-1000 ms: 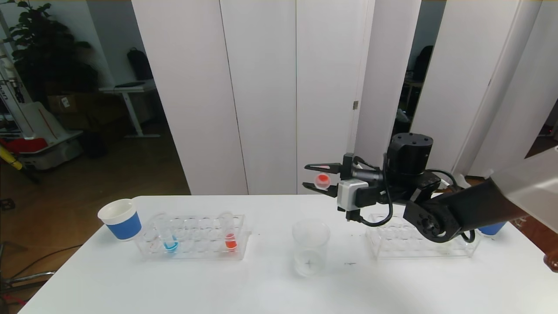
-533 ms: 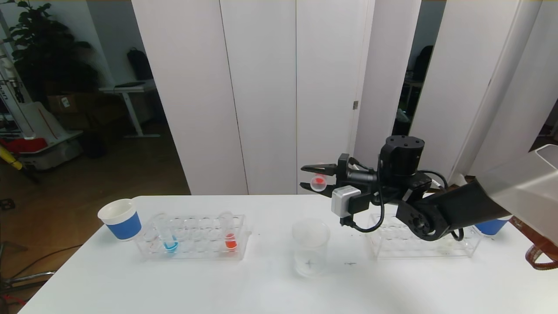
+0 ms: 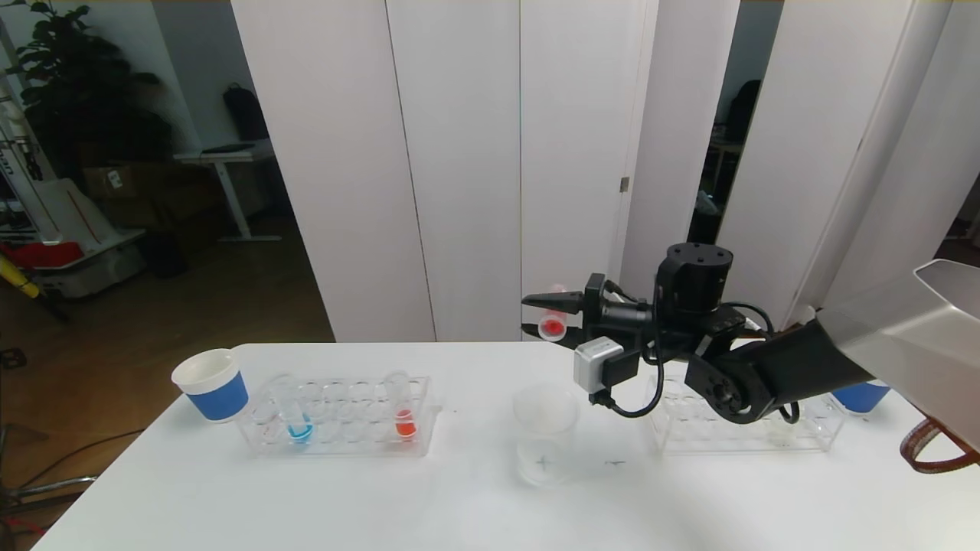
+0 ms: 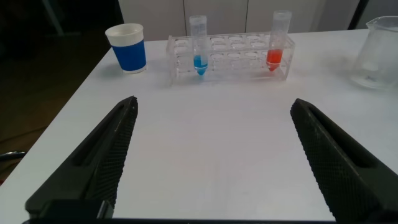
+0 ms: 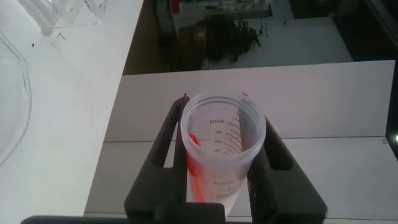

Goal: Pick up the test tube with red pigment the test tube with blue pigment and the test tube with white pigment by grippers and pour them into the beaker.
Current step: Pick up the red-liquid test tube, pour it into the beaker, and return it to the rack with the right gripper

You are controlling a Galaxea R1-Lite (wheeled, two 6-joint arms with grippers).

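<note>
Right gripper [image 3: 542, 321] gripping red tube [image 3: 550, 327] tilted above beaker [image 3: 544, 433]; left gripper [image 4: 214, 162] idling, fingers spread wide, holding nothing.

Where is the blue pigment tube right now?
In the head view it stands on the table's left, in the clear rack, near the blue cup: the blue pigment tube.

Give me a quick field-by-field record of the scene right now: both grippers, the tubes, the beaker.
right gripper: shut on a clear plastic tube with red pigment, held tilted above and behind the beaker
left gripper: open, empty, low over the white table
clear glass beaker: upright at table centre
clear tube with blue bottom: upright in the clear left rack
second red-bottomed tube: upright in the same rack
white-pigment tube: cannot tell
blue-sleeved paper cup: beside the left rack
</note>
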